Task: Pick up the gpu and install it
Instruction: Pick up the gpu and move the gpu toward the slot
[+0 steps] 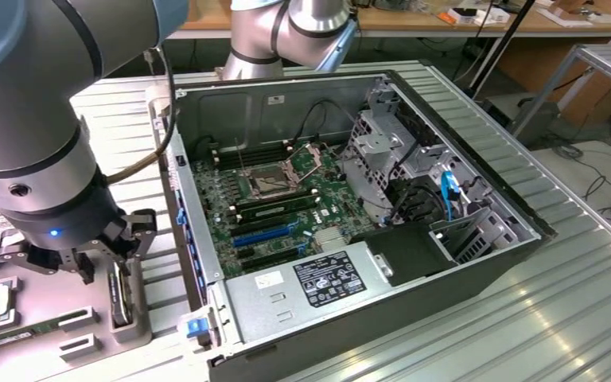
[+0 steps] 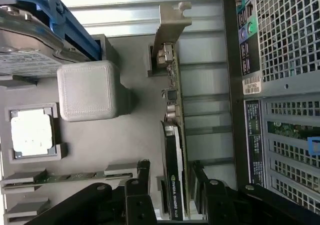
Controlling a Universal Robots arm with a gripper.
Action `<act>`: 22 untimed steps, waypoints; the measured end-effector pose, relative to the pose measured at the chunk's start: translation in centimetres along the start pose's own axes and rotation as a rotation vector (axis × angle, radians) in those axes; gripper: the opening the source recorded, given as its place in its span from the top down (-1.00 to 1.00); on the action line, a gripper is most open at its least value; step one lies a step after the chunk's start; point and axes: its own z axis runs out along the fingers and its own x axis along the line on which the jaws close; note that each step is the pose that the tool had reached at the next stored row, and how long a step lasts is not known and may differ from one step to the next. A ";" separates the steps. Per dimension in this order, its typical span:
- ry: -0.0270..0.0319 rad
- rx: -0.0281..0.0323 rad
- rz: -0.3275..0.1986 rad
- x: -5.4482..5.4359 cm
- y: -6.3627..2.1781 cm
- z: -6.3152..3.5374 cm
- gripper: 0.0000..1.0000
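Note:
The gpu [image 2: 175,150] stands on edge in a slot of the grey parts tray [image 2: 130,135]. Its thin green board, black shroud and silver end bracket [image 2: 170,22] are seen edge-on in the wrist view. My gripper [image 2: 171,177] is open and straddles the card's shroud end, one black finger [image 2: 143,172] on each side with small gaps left. In the exterior view the gripper [image 1: 112,256] hangs low over the gpu [image 1: 121,301], at the exterior view's left of the open computer case [image 1: 476,263]. Inside the case lies the motherboard [image 1: 274,199] with its one blue slot [image 1: 263,235].
On the tray lie a silver hard drive [image 2: 25,60] in a blue caddy, a processor [image 2: 31,132] in a square holder, a memory stick [image 2: 70,176] and a raised grey block [image 2: 90,90]. The case's perforated rear wall [image 2: 287,60] runs close beside the gpu.

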 end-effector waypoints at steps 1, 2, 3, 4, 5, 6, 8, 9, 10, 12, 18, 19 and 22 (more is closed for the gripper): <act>0.0002 -0.0009 0.000 0.0 0.11 0.27 0.10; 0.0002 -0.0011 0.000 0.0 0.19 0.48 0.10; 0.0002 -0.0015 0.000 -0.2 0.35 0.77 0.10; 0.0001 -0.0017 0.000 -0.4 0.44 0.92 0.10; 0.0001 -0.0019 0.000 -0.5 0.47 1.07 0.10; 0.0002 -0.0018 0.000 -0.5 0.47 1.17 0.10; 0.0000 -0.0019 0.000 -0.5 0.28 1.19 0.10; 0.0001 -0.0018 0.000 -0.5 0.20 1.19 0.10; 0.0001 -0.0018 0.000 -0.5 0.02 1.20 0.10; 0.0001 -0.0019 0.000 -0.5 0.02 1.20 0.10; 0.0000 -0.0018 0.000 -0.5 0.02 1.20 0.40; 0.0001 -0.0019 0.000 -0.5 0.02 1.20 0.40; 0.0000 -0.0019 0.000 -0.5 0.02 1.20 0.46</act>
